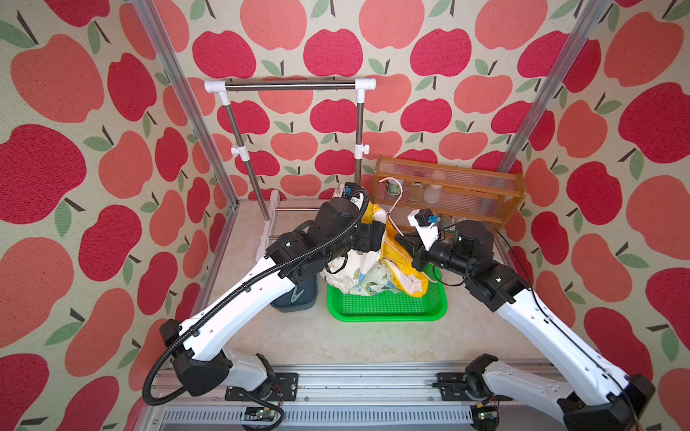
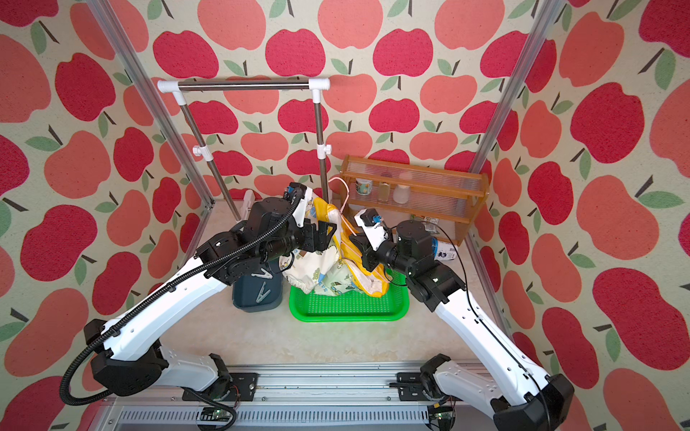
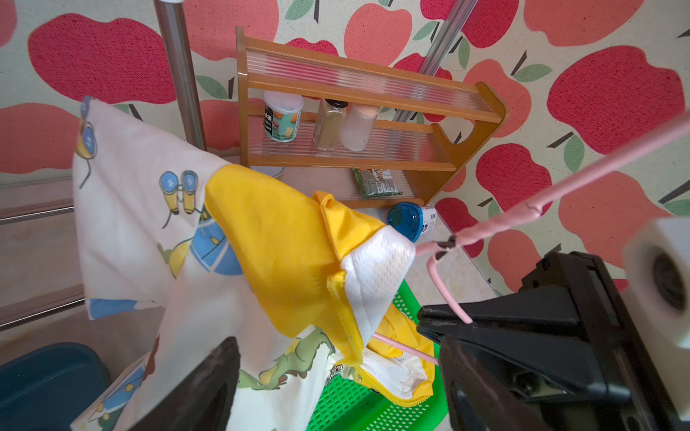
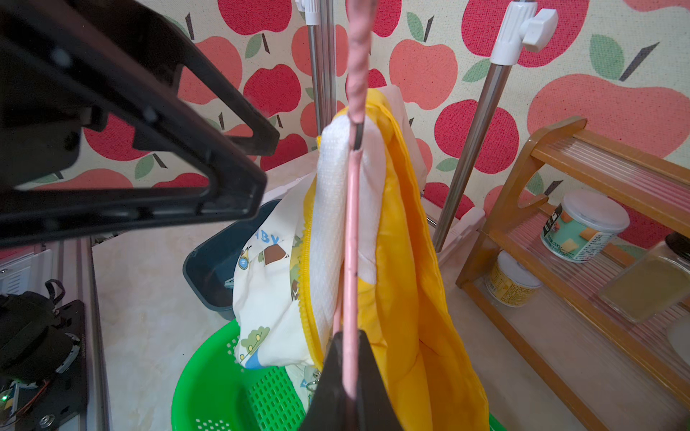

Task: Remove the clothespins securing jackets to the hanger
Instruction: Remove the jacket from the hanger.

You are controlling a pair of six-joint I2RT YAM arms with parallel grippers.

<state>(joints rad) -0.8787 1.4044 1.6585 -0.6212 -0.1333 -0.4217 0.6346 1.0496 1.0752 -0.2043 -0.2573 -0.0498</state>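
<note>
In both top views the jacket (image 1: 358,276) hangs at frame centre over the green tray (image 1: 388,315). In a top view both clothespins (image 2: 261,275) lie in the dark bin (image 2: 246,298), left of the tray.

Left wrist view: the left claw (image 3: 336,347) stands wide, facing the jacket.

Right wrist view: the right claw (image 4: 351,377) clamps the hanger (image 4: 353,224) at lower centre.

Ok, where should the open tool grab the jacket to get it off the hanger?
Probably the yellow fold at the top of the jacket, where it drapes over the hanger. Come from the left tool's side: the fabric bunches into a thin ridge there, and the right tool is shut on the wire on the other side.
</note>
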